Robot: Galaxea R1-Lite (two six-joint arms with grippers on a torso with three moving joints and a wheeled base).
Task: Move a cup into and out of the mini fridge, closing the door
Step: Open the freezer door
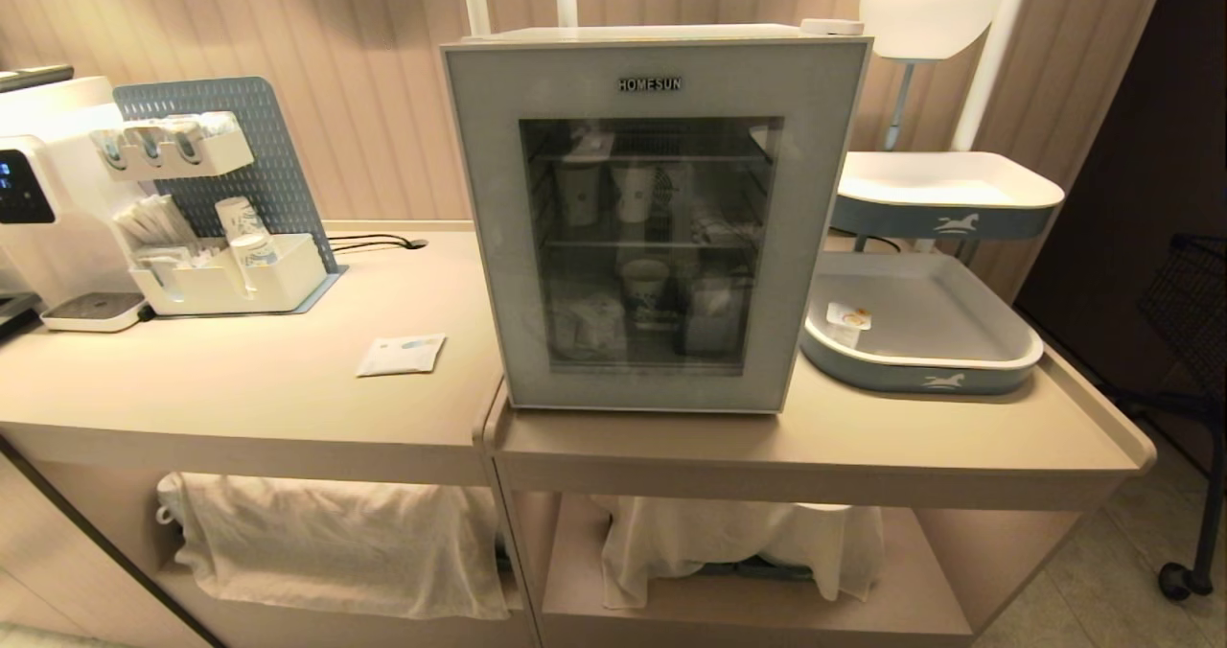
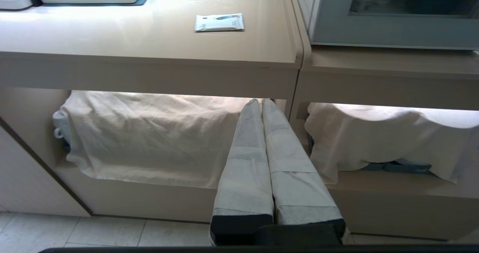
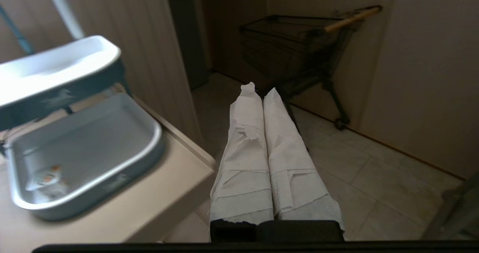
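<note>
Both claws are clenched on nothing: right gripper [image 3: 258, 90] off the counter's end by the tray [image 3: 112, 170], left gripper [image 2: 261, 102] low before the shelves. Mini fridge [image 1: 652, 63] at 12 o'clock, door [image 1: 479, 245] shut, cups behind glass.

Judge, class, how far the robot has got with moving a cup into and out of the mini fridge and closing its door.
Done: the white box-shaped mini fridge stands with its grey-framed glass door shut; several cups show dimly through the glass, but which one is the task's cannot be told. In hand: nothing; the paper-wrapped left gripper is shut below the counter edge, and the right gripper is shut, empty, over the floor. Left: nothing visible proves either move happened.
</note>
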